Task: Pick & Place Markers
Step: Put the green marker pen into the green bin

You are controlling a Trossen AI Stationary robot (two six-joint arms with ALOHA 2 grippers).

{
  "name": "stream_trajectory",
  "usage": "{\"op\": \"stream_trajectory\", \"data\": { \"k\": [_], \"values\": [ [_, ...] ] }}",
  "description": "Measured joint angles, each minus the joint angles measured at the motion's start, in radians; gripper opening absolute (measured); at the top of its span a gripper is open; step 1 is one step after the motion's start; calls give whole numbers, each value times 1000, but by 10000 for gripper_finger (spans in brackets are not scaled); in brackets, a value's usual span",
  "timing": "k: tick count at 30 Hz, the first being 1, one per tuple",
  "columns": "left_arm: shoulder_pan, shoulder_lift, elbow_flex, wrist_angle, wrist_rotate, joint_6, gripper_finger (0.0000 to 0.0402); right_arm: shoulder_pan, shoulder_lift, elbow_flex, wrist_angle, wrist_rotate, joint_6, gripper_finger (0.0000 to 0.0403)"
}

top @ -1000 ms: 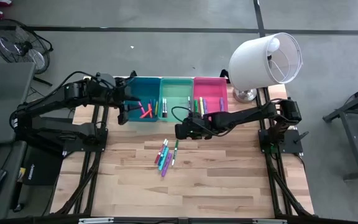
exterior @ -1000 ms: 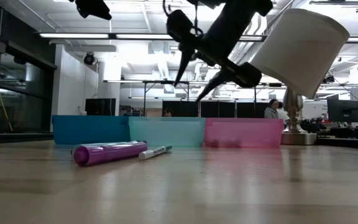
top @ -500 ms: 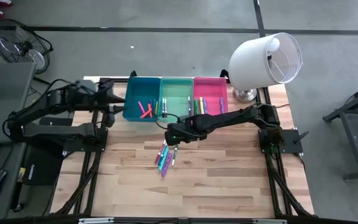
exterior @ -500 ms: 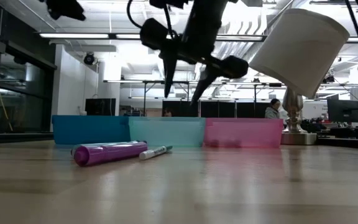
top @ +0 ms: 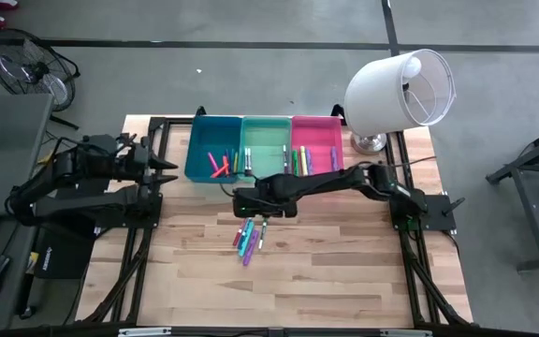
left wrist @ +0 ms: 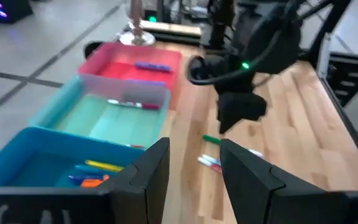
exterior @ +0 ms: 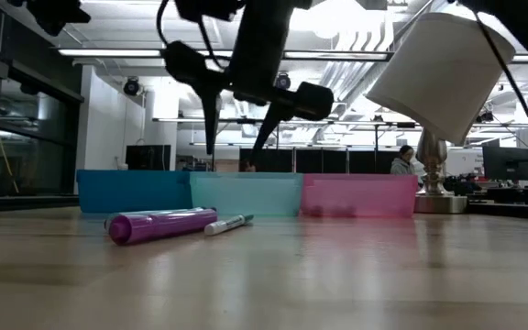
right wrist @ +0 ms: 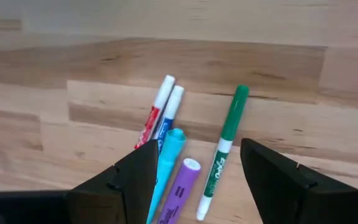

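Note:
Several loose markers [top: 249, 234] lie flat in a small pile on the wooden table in front of the bins. The right wrist view shows a red one [right wrist: 155, 117], a blue one [right wrist: 169, 112], a teal one [right wrist: 166, 163], a purple one [right wrist: 180, 185] and a green one [right wrist: 225, 144]. More markers lie inside the three bins. My right gripper [top: 247, 202] hangs open just above the far end of the pile, touching nothing [right wrist: 197, 152]. My left gripper [top: 165, 167] is open and waits left of the blue bin [top: 204, 140].
The blue bin, the mint green bin [top: 265, 131] and the pink bin [top: 316, 129] stand side by side at the far edge. A white lamp [top: 400, 89] stands at the far right corner. Bare wood lies on the near side of the pile. A person [exterior: 401, 160] shows far behind.
My right gripper has swung from in front of the pink and green bins toward the table's left and slightly nearer, ending over the marker pile, and has stayed open. My left arm has drawn back from the blue bin toward the left edge. The markers have not moved.

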Motion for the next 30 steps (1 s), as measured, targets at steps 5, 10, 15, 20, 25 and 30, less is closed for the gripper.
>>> {"op": "stream_trajectory", "data": {
  "k": [5,10,15,20,25,30],
  "values": [
    [0,-52,-24,-23,42,2,140,9,87,105,-108,-51,46,217],
    [0,-68,-38,-62,55,7,140,22,142,134,-150,-91,92,217],
    [0,-68,-39,-75,57,19,140,30,182,134,-140,-96,138,217],
    [0,-69,-40,-76,58,25,140,37,222,135,-143,-99,168,217],
    [0,-69,-40,-76,58,25,140,37,244,140,-152,-121,170,217],
    [0,-69,-40,-89,58,25,140,48,250,141,-203,-116,196,217]
  ]
}}
